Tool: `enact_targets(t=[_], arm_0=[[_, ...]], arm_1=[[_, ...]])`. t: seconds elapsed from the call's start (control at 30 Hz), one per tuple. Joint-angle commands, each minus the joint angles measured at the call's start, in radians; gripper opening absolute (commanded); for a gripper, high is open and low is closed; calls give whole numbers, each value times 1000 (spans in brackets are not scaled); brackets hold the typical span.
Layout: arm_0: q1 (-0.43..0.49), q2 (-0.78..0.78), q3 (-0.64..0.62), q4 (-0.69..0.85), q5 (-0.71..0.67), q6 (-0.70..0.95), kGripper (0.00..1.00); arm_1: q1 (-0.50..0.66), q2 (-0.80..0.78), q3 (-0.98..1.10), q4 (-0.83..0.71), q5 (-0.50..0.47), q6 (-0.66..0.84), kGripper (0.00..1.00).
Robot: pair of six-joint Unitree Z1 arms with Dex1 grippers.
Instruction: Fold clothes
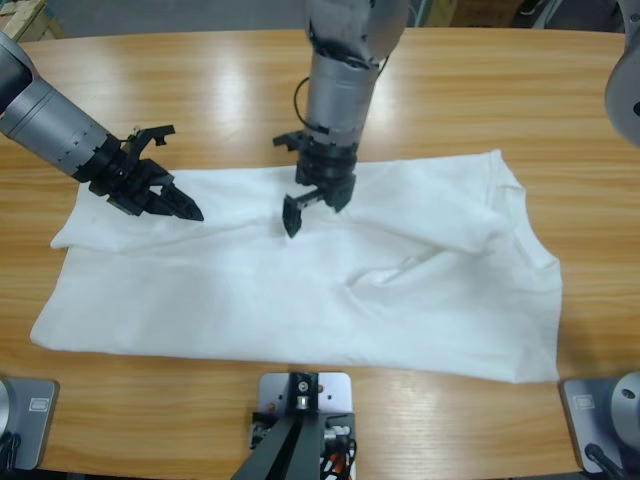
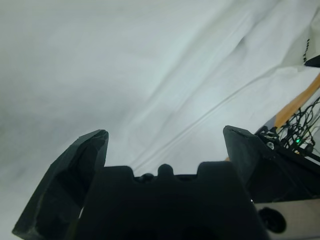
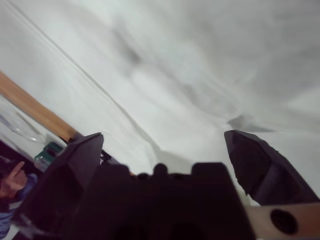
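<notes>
A white T-shirt (image 1: 300, 290) lies spread lengthwise on the wooden table, wrinkled, with its sleeve and neck end at the right. My left gripper (image 1: 173, 212) comes in from the left edge, jaws open, just over the shirt's upper left part. In the left wrist view the left gripper (image 2: 165, 135) has mostly white cloth (image 2: 125, 65) beyond it and nothing between the jaws. My right gripper (image 1: 315, 208) reaches down from the top middle, open, at the shirt's upper edge near the centre. The right wrist view shows the right gripper (image 3: 165, 140) wide over the cloth (image 3: 200, 65), holding nothing.
Bare wooden table (image 1: 450, 90) surrounds the shirt on all sides, widest behind it. A silver elbow (image 1: 625, 80) shows at the upper right edge. In the right wrist view a person's hand (image 3: 12, 180) appears beyond the table edge (image 3: 30, 107).
</notes>
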Motion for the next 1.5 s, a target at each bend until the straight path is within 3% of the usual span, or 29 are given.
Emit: enact_targets(t=[0.03, 0.37, 0.43, 0.93, 1.5], arm_0=[[15, 31, 29, -14, 4, -11, 895], [17, 39, 27, -13, 4, -10, 897], [17, 39, 27, -14, 4, -11, 897], [18, 53, 23, -13, 3, -11, 899], [18, 66, 20, -12, 1, -10, 899]], arm_1=[[38, -10, 58, 92, 18, 15, 1000], [11, -97, -12, 95, -236, 18, 1000], [12, -94, -10, 95, -245, 9, 1000], [12, 43, -67, 90, -97, -74, 982], [12, 121, -84, 84, -40, -158, 982]])
